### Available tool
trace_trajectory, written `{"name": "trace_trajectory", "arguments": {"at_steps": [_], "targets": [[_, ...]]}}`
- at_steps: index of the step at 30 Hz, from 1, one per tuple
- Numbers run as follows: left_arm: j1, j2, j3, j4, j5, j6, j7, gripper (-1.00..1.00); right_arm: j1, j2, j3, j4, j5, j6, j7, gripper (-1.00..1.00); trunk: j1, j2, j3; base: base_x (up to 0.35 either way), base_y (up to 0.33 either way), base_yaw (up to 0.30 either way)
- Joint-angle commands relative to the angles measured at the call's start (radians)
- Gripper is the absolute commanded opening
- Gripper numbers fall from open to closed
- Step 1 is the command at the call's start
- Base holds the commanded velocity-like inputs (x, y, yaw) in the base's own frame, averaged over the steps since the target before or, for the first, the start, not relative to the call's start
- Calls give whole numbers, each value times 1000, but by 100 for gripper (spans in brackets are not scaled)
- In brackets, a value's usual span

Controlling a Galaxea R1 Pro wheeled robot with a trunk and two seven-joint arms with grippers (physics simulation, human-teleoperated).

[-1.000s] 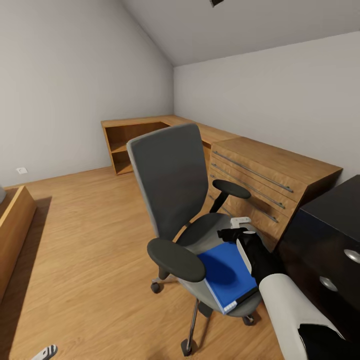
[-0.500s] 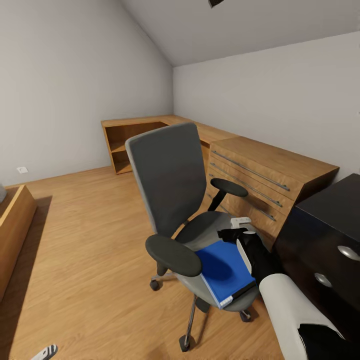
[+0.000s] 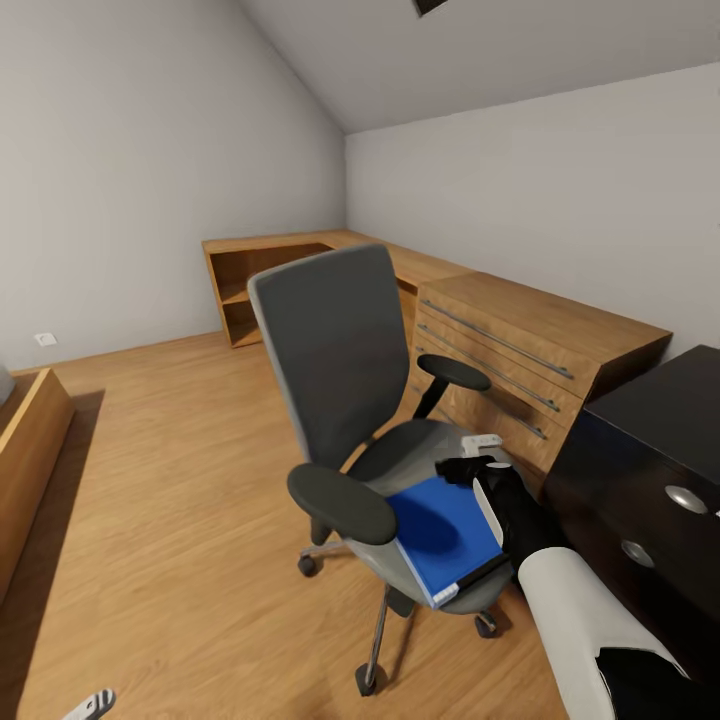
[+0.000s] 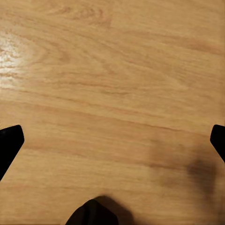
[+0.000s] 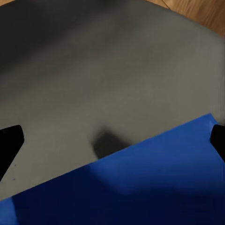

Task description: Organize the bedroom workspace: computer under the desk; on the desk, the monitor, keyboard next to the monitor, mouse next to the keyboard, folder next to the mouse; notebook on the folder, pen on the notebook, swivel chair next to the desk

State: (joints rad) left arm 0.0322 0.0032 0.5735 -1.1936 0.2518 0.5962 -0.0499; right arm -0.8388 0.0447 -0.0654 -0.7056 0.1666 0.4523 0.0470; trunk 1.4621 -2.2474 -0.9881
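The grey swivel chair [image 3: 345, 375] stands in the middle of the wooden floor, its seat turned toward the black desk [image 3: 640, 430] at the right edge. The bright blue folder [image 3: 440, 530] lies flat on the seat. My right gripper [image 3: 466, 467] hovers just over the seat at the folder's far edge. The right wrist view shows the right gripper [image 5: 112, 136] open, with the folder [image 5: 140, 187] and the grey seat [image 5: 93, 70] below it. My left gripper [image 4: 112, 140] is open above bare floor.
A long light-wood cabinet [image 3: 520, 345] with drawers runs along the far wall behind the chair, ending in open shelves [image 3: 245, 290]. Another wooden unit [image 3: 25, 450] sits at the left edge. A small striped part of my left arm shows at bottom left.
The whole picture has shifted slightly left and up, so the camera has moved. My right gripper keeps its spot over the seat beside the folder.
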Motion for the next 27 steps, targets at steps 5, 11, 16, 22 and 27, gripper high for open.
{"name": "trace_trajectory", "arguments": {"at_steps": [5,11,16,22,27], "targets": [[0,0,2,-1,1,5,-4,100,0,1,-4,-2,10,5,5,100,0,0,-1,-178,-76,0],[0,0,2,-1,1,5,-4,100,0,2,-4,-2,10,5,4,100,0,0,-1,-70,-32,0],[0,0,2,-2,1,5,-4,100,0,3,-4,4,10,5,4,100,0,0,-1,-9,-4,0],[0,0,2,-2,1,5,-4,100,0,2,-4,6,10,5,4,100,0,0,-1,-1,-1,0],[0,0,1,-1,1,5,-4,100,0,2,-4,6,10,5,4,100,0,0,-1,0,0,0]]}}
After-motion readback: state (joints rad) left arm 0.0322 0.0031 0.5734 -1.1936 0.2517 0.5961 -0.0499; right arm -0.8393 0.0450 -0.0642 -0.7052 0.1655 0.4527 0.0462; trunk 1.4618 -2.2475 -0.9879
